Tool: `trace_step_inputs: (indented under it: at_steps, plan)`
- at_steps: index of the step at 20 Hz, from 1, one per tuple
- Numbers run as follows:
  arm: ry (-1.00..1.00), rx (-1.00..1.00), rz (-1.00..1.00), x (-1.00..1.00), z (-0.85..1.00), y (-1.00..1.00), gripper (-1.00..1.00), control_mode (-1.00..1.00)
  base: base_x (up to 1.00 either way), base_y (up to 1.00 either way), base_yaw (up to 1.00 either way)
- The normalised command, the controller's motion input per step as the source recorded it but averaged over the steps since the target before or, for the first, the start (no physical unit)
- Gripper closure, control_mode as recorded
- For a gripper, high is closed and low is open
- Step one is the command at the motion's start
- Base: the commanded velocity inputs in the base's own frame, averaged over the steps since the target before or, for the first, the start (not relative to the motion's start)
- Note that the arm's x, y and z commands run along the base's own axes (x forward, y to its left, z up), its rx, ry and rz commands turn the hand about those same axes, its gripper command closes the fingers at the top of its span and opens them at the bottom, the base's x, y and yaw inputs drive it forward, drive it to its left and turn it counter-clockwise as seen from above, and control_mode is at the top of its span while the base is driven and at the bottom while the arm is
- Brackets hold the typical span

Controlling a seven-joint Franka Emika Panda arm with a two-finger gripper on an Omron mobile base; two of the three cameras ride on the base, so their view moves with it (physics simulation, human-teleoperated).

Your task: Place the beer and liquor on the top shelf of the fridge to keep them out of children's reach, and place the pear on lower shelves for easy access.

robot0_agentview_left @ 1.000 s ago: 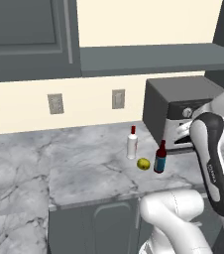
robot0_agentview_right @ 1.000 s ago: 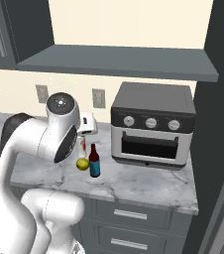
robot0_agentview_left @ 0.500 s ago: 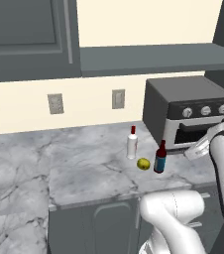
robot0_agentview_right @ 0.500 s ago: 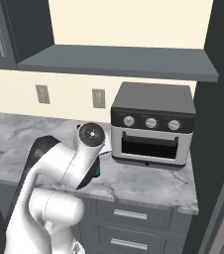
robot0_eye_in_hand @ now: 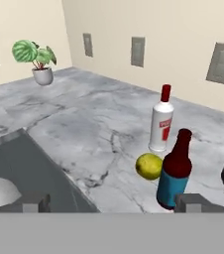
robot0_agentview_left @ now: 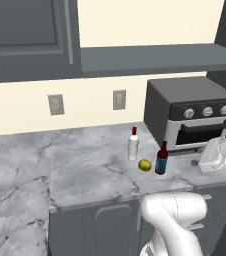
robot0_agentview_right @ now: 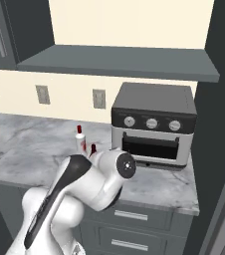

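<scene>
Three things stand close together on the marble counter, in front of the toaster oven's left corner. The whitish, red-capped liquor stands upright at the back. The yellow-green pear lies in front of it. The dark, blue-labelled beer stands upright beside the pear. My gripper is open and holds nothing. It looks at the group from the right, and the beer is just off its right fingertip. My arm hides most of the beer in the right base view. The fridge's top shelf is out of view.
A grey toaster oven stands on the counter right of the bottles. A potted plant sits far back along the counter. Wall outlets line the backsplash. A grey shelf hangs above, and drawers lie below the counter edge.
The arm has swung down and right, off the oven's front in the left base view. In the right base view it now covers the pear and most of the beer. The jaws stayed wide.
</scene>
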Motion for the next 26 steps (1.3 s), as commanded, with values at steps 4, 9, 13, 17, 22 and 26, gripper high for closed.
trace_step_inputs:
  at_steps: [4,9,13,17,22,26]
  plan:
    - [-0.2,0.16,0.15,0.07,-0.16,0.0,-1.0,-1.0,0.0,0.0,0.0]
    - [-0.1,0.11,0.11,0.18,-0.03,0.06,-1.0,-1.0,0.0,0.0,0.0]
    - [0.0,0.02,0.06,0.27,0.0,0.13,-1.0,-1.0,0.0,0.0,0.0]
    - [0.0,0.0,0.01,0.39,0.0,0.12,-1.0,-1.0,0.0,0.0,0.0]
    - [0.0,0.0,0.0,0.37,0.0,0.0,-1.0,-1.0,0.0,0.0,0.0]
    - [0.0,0.0,0.0,0.31,-0.03,0.0,-1.0,-1.0,0.0,0.0,0.0]
